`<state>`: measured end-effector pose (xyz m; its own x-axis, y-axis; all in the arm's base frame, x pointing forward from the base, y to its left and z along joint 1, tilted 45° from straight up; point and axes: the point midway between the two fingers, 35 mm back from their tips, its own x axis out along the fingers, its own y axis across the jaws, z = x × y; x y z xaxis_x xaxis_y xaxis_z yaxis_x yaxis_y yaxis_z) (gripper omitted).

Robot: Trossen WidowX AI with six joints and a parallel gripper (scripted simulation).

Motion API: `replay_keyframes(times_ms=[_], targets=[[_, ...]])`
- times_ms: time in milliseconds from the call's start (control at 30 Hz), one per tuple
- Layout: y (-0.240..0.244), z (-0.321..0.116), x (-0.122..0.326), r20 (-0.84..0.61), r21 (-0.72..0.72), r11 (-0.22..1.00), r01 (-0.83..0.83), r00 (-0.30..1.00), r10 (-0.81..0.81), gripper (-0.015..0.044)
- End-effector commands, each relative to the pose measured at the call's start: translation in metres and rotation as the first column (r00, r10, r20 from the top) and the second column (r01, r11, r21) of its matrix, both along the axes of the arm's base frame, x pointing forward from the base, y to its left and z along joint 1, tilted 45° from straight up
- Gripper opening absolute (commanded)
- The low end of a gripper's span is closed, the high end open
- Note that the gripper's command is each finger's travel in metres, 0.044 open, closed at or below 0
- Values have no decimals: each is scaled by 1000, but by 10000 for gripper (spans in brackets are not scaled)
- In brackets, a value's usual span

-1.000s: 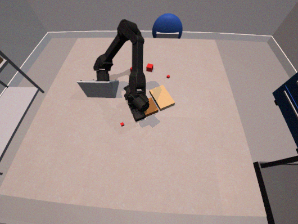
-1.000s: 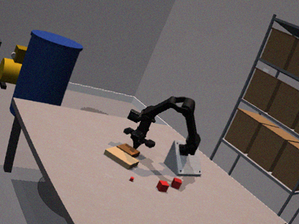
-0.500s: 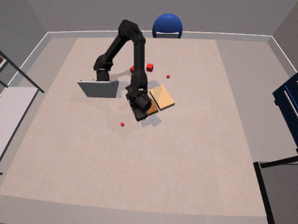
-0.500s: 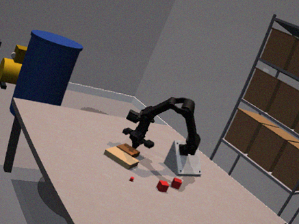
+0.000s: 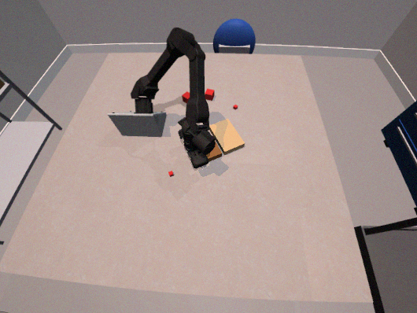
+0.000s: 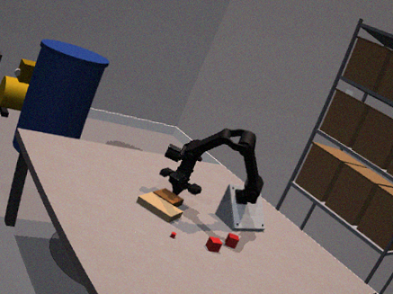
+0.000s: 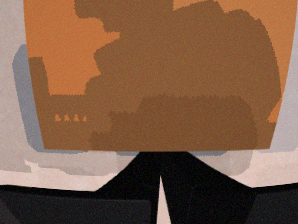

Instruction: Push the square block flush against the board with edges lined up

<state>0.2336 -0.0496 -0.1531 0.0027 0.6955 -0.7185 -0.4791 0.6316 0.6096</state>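
— Where is the square block (image 7: 153, 56) in relation to the gripper (image 7: 160, 183)?

— In the wrist view the block lies straight ahead of the fingertips, its near edge just at the tips. The two fingers are pressed together with only a thin sliver of light between them, and nothing is pinched in them. Whether the tips actually touch the block's edge, I cannot tell — the meeting point falls in shadow.

— And on the table (image 5: 236, 236)?

— From the top view the block (image 5: 215, 152) sits near the middle of the table, mostly hidden under the gripper (image 5: 197, 160); only a darker orange strip shows at the gripper's right. The paler board (image 5: 228, 135) lies right beside it, on its far right. A thin dark line runs between the two, so they look side by side and touching or nearly so, but I can't say for certain.

— Does the exterior view help?

— A little. There the block (image 6: 168, 196) lies behind the board (image 6: 159, 206), close against it, with the gripper (image 6: 178, 189) pointing down at the block's far right edge. Both pieces lie flat on the table.

— What else is hard to read?

— The block's top is cut off at the upper edge of the wrist view, and the arm's shadow covers much of its face. The board does not appear in that view at all. In the top view the arm (image 5: 193, 79) partly covers one of the red cubes (image 5: 186, 96) behind it.
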Motion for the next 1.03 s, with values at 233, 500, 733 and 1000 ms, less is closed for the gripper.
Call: replay_keyframes(times_ms=[233, 500, 733, 1000], targets=[[2, 4, 11, 9, -1, 1000, 3, 1000, -3, 0], [4, 6, 16, 10, -1, 1000, 3, 1000, -3, 0], [5, 8, 20, 10, -1, 1000, 3, 1000, -3, 0], [1, 4, 11, 9, -2, 1000, 3, 1000, -3, 0]])
